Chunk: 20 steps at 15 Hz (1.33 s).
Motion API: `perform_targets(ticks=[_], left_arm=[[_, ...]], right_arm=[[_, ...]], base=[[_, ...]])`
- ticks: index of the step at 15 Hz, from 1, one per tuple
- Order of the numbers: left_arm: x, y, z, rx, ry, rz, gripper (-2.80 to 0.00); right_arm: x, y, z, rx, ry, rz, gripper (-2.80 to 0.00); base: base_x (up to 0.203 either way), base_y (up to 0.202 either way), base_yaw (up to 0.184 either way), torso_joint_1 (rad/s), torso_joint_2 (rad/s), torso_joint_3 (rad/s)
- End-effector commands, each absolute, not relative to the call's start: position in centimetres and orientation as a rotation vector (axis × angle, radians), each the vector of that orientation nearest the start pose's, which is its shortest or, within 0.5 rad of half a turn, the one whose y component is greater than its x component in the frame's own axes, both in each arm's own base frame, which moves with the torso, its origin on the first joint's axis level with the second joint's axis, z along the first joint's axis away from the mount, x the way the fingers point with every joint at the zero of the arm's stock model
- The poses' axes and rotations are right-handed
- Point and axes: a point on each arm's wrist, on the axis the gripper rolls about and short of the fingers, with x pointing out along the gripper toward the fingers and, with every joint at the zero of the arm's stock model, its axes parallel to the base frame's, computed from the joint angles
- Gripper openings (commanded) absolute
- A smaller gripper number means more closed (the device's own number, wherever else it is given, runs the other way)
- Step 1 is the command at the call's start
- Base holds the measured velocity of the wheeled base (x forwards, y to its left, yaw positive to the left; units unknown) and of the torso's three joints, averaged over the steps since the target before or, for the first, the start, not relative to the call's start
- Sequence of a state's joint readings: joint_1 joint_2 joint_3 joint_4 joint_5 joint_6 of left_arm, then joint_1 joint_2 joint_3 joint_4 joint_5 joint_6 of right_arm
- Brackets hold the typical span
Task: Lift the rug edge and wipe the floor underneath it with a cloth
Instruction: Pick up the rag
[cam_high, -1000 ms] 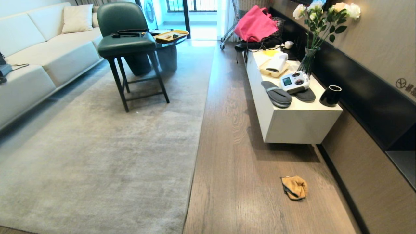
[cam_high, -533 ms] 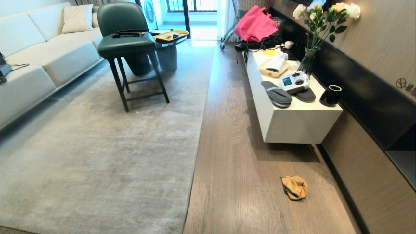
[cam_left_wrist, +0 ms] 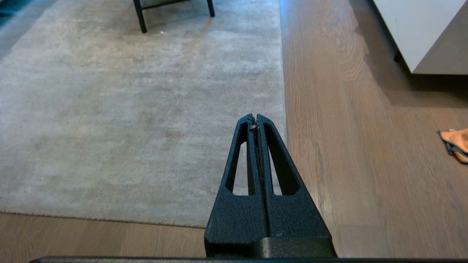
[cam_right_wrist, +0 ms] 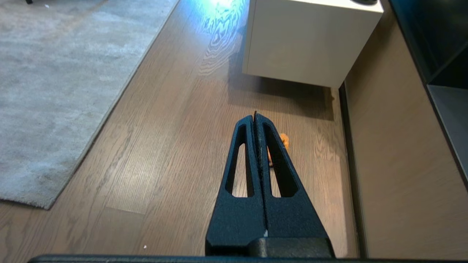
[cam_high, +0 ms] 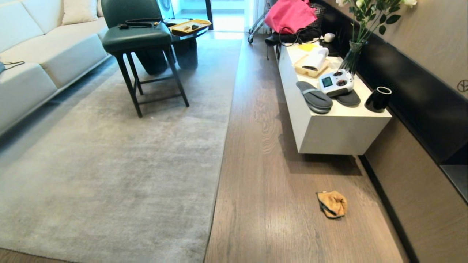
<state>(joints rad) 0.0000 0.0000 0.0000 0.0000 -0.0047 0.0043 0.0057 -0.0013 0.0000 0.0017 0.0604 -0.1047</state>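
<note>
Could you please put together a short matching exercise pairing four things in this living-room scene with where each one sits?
Things:
1. cloth
2. chair
3. slippers
4. pink bag

Places:
A. standing on the rug
B. lying on the bare floor, apart from the rug
C. on top of the white cabinet
D. at the far end of the room, beyond the cabinet

Pairs: 1-B, 2-A, 3-C, 4-D

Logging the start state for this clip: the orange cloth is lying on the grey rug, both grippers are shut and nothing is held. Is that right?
Not quite. The cloth lies on the bare wood floor, well apart from the rug edge and nearer the white cabinet, as the head view shows. The rest stands: the left gripper and right gripper are both shut and hold nothing.
</note>
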Motion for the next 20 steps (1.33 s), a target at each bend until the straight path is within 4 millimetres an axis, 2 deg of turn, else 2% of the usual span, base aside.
perform_targets(ticks=[1,20], left_arm=[[-2.28,0.0,7.55,0.005,0.0,0.0,-2.8],[-2.28,0.01,7.56,0.003,-0.002,0.003,-2.8]], right_arm=[[-2.29,0.12,7.53,-0.106,-0.002,0.068,-2.8],[-2.29,0.12,7.53,-0.106,-0.002,0.068,-2.8]], base=[[0.0,0.0,0.0,0.002,0.0,-0.189],[0.0,0.0,0.0,0.003,0.0,-0.197]])
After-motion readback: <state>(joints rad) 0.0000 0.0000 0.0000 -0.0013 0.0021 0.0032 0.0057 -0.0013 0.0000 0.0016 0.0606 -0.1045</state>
